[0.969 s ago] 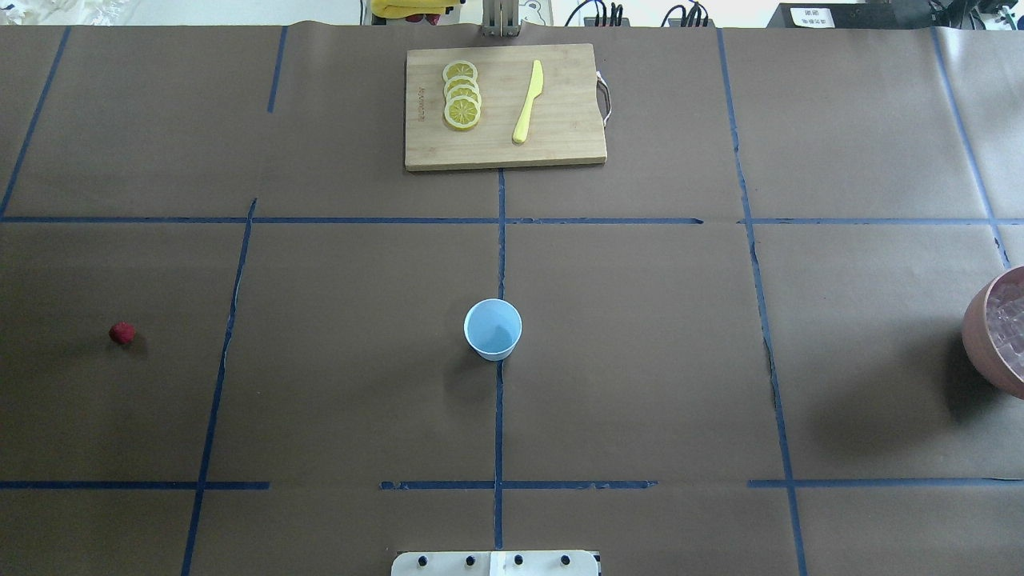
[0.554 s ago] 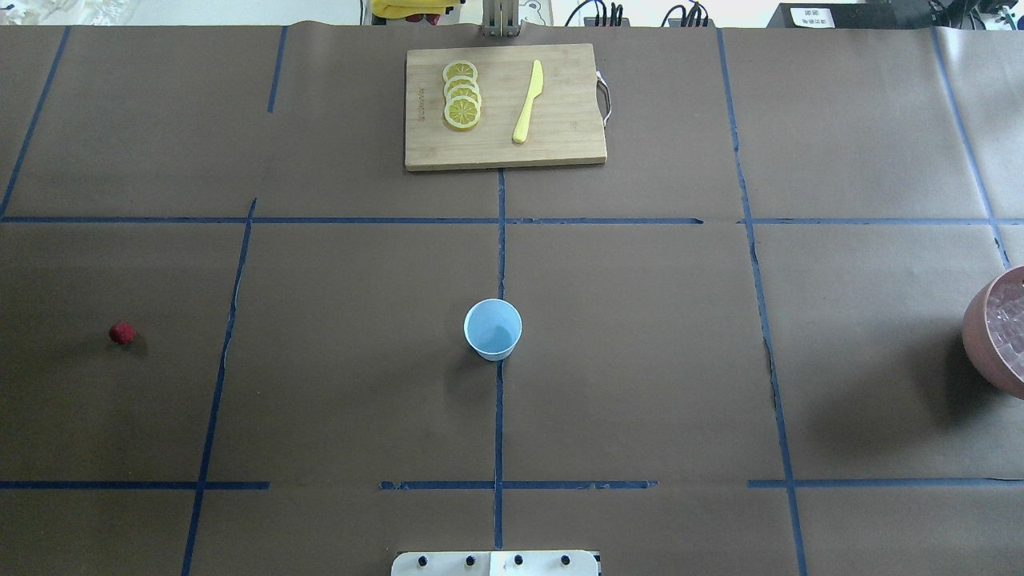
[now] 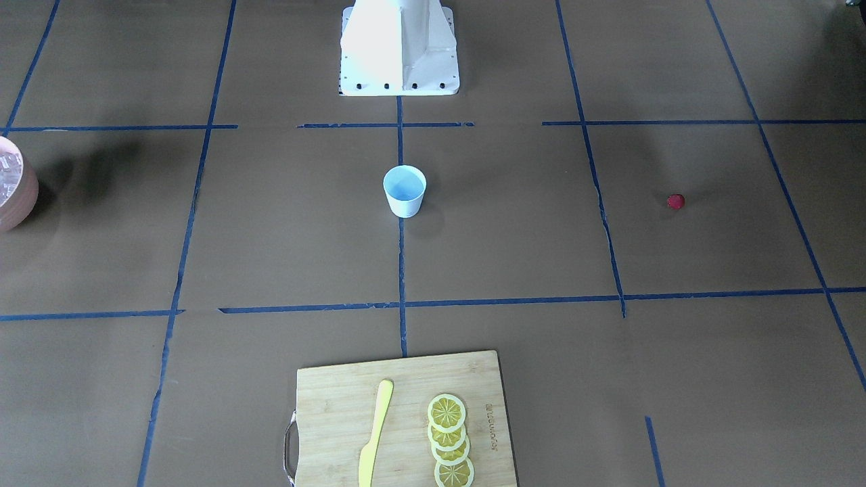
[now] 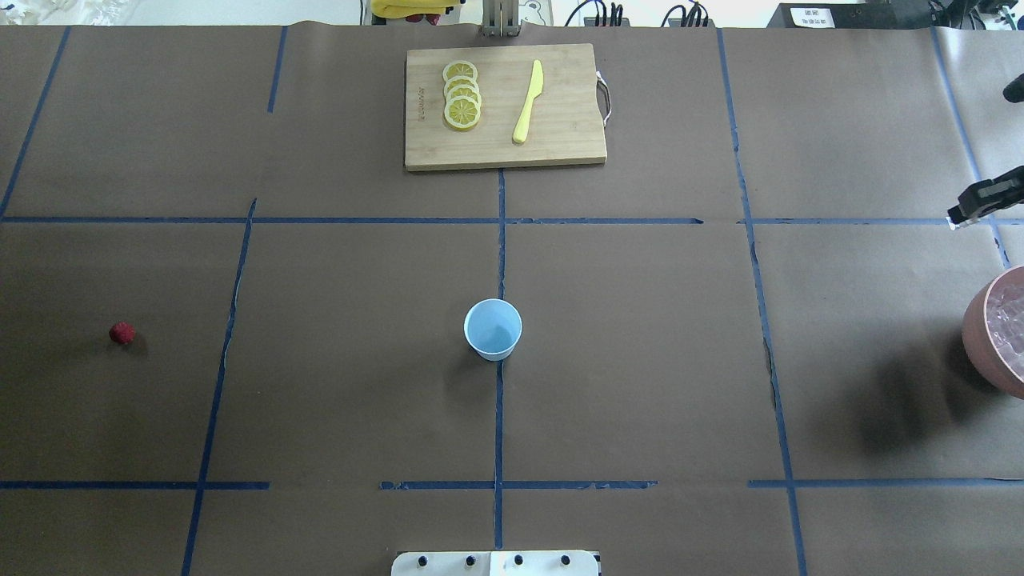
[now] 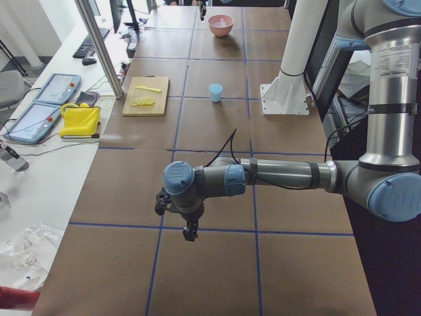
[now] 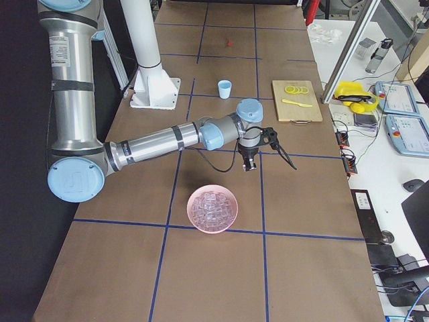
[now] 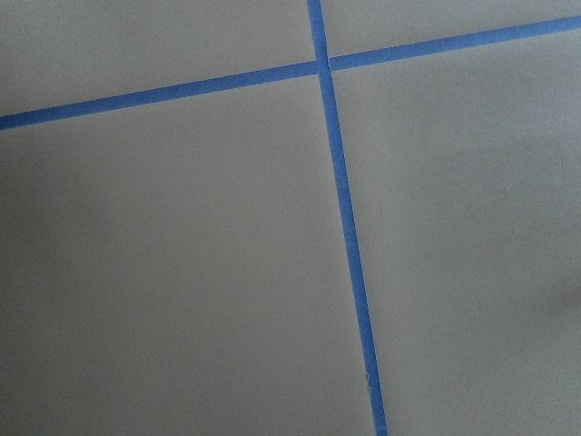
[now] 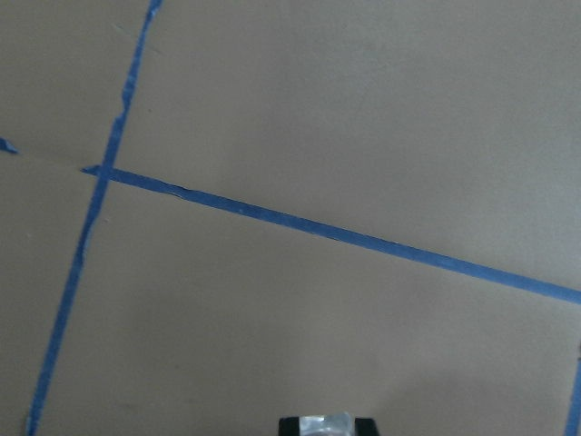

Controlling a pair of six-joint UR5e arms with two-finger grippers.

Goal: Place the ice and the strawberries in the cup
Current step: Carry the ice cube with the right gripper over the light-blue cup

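The cup [image 4: 493, 329] stands upright; right hand [image 6: 271, 147] hangs spread near the ice [image 6: 212, 206]; left hand [image 5: 189, 230]: empty, over bare table.

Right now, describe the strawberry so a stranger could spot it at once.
On the brown, blue-taped table, find the pale blue cup at the middle. Far to the robot's left of it lies the strawberry, alone in its square: tiny, round, the only bright red thing on the table.
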